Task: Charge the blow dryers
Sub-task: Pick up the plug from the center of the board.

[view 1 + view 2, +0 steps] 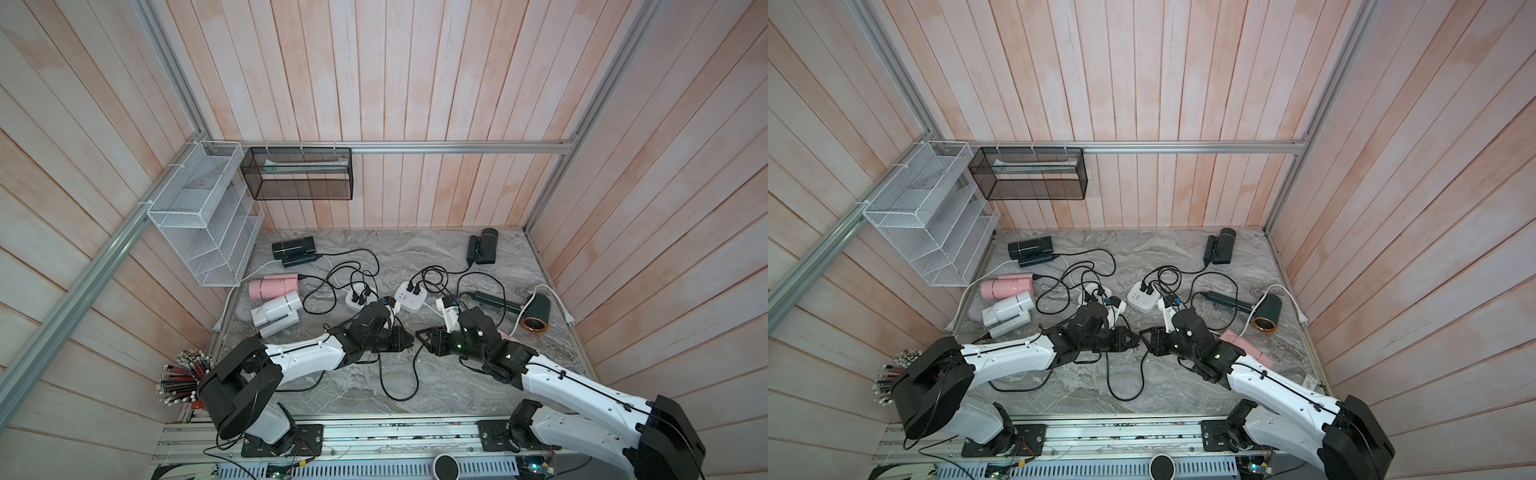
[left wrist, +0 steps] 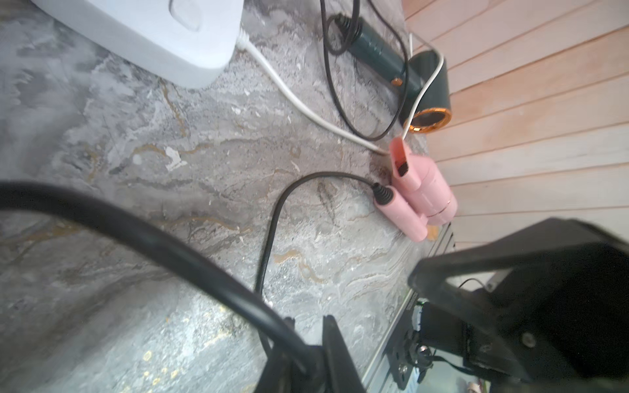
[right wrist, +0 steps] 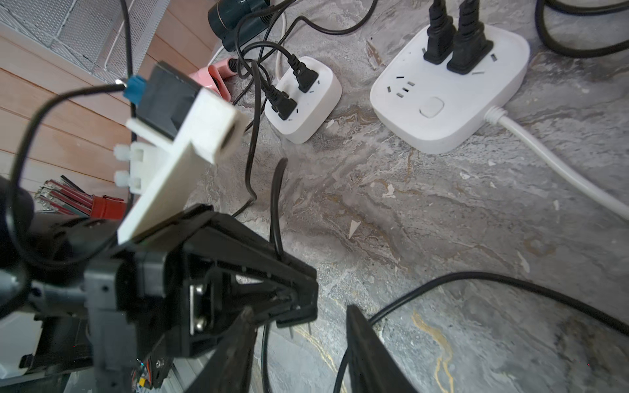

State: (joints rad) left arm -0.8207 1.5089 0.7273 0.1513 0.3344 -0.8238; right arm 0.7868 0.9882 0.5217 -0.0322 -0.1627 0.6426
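Left gripper [image 1: 409,341] clenched a black plug [image 3: 303,325], prongs exposed. Right gripper [image 1: 424,338] jaws stood apart, empty, just beside it.

In the top left view the right arm [image 1: 1279,386] covers most of a pink blow dryer [image 1: 1241,348] at the table's four o'clock. The plug [image 3: 299,316] pinched in the left gripper [image 3: 308,292] shows little beyond two prongs. A power strip [image 2: 153,30] runs off the frame, and the near cord [image 2: 136,234] is blurred.
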